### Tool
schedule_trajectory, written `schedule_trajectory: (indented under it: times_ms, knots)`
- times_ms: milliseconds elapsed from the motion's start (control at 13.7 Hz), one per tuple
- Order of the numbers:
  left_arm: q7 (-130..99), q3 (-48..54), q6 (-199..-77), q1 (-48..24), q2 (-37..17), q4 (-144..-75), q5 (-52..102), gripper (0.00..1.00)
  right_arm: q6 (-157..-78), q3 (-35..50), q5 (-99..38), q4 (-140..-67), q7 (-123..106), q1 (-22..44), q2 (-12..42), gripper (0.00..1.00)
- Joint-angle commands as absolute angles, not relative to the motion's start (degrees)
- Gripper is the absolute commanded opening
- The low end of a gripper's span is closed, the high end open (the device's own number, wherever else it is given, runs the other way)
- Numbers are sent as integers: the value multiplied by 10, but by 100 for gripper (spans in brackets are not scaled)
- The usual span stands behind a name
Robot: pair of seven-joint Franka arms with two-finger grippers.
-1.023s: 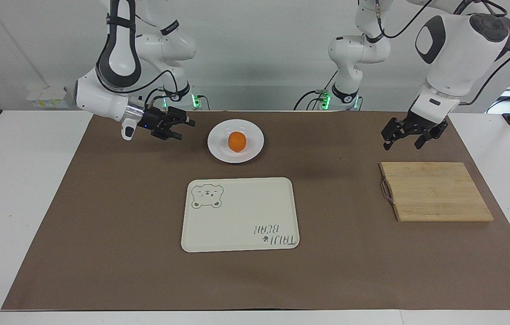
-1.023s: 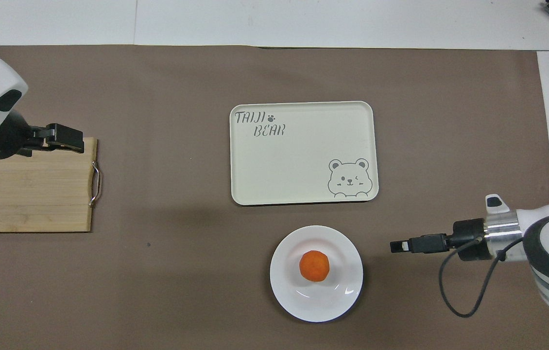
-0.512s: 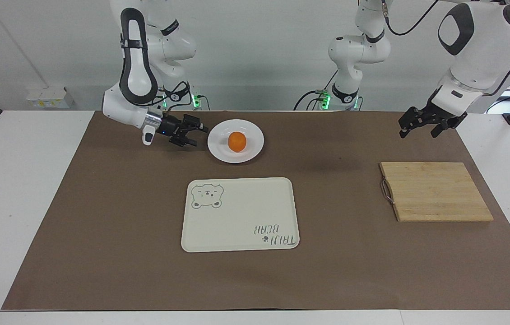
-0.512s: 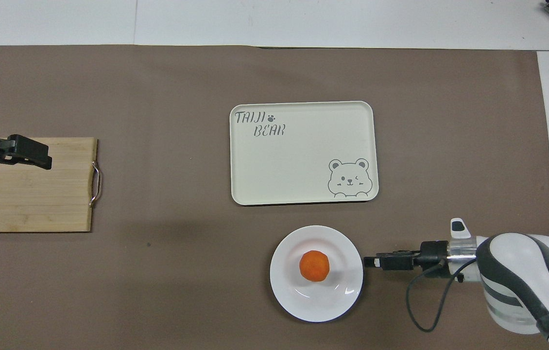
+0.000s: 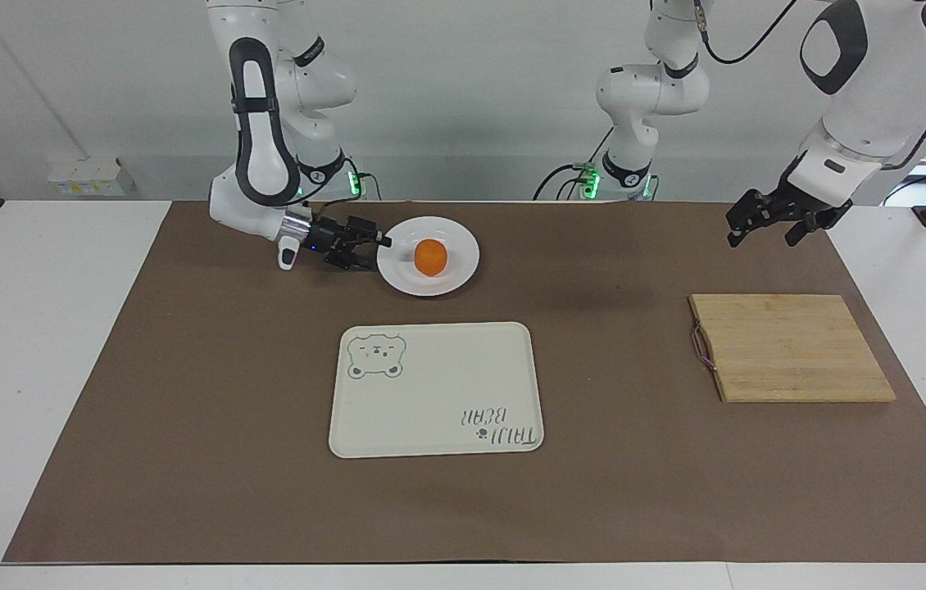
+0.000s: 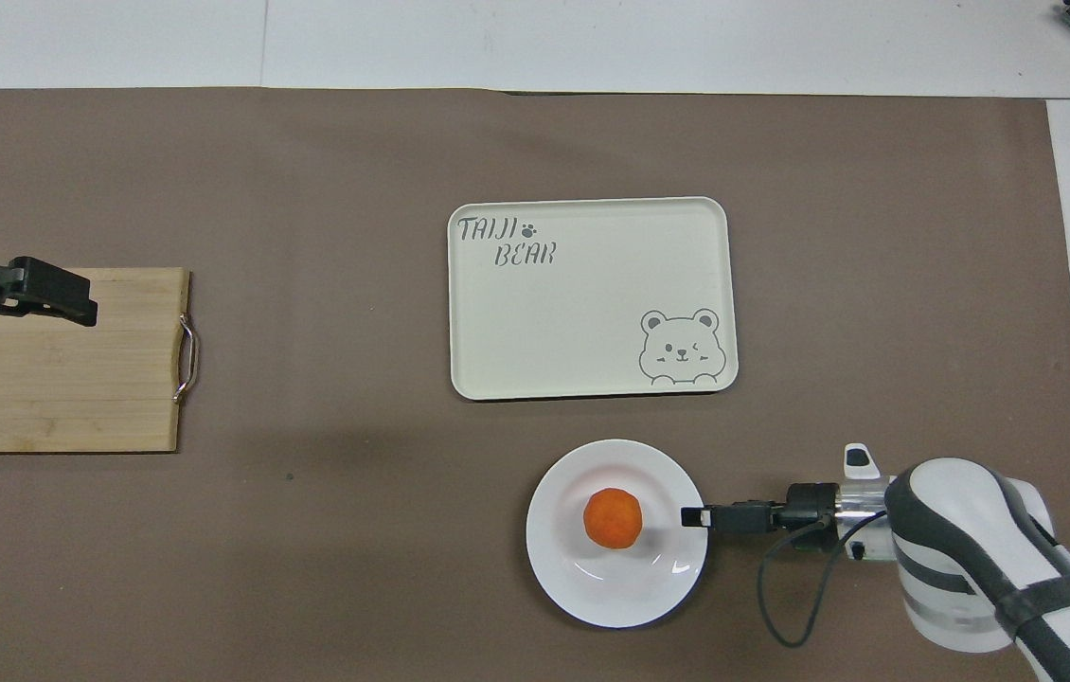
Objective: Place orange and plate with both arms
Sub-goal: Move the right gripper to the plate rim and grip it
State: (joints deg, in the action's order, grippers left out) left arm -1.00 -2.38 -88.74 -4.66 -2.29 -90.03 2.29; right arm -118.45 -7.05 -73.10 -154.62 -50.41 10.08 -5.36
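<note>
The white plate (image 5: 460, 246) lies on the brown mat, nearer to the robots than the cream tray, and the orange (image 5: 430, 256) sits in its middle. My right gripper (image 5: 379, 251) is low at the plate's rim on the right arm's end. It is open, with one finger above the rim and one below. In the overhead view its tip (image 6: 694, 516) overlaps the edge of the plate (image 6: 611, 606), just short of the orange (image 6: 613, 518). My left gripper (image 5: 762, 233) is open and empty, raised over the wooden board; it also shows in the overhead view (image 6: 71, 301).
A cream tray with a bear drawing (image 5: 438, 393) lies in the middle of the mat (image 6: 592, 294). A wooden cutting board with a metal handle (image 5: 791, 348) lies toward the left arm's end (image 6: 52, 398). Two smaller white arms with green lights (image 5: 627, 164) stand at the robots' edge.
My right gripper has come down and moved in to the plate's rim. My left gripper has risen and drawn back toward the left arm's end. Plate and orange have not moved.
</note>
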Motion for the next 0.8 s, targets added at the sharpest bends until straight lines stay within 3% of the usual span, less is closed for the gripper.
schedule_trajectory:
  times_ms: [0, 219, 292, 512, 585, 731]
  knots:
    - [-11, -23, -887, -44, -29, -889, 19, 100, -1210, -69, -766, -1561, -521, 127, -53, 100]
    - [-11, -23, -887, -43, -29, -890, 19, 100, -1211, -69, -766, -1569, -522, 127, -56, 100]
    - [-11, -23, -886, -43, -29, -889, 19, 100, -1211, -69, -766, -1570, -518, 127, -58, 94]
    - [-11, -24, -887, -44, -29, -889, 19, 100, -1211, -69, -766, -1572, -511, 127, -59, 12]
    - [-11, -23, -887, -44, -29, -889, 19, 100, -1212, -69, -766, -1572, -499, 127, -59, 0]
    - [-11, -23, -886, -43, -29, -889, 19, 100, -1213, -69, -766, -1571, -493, 127, -55, 0]
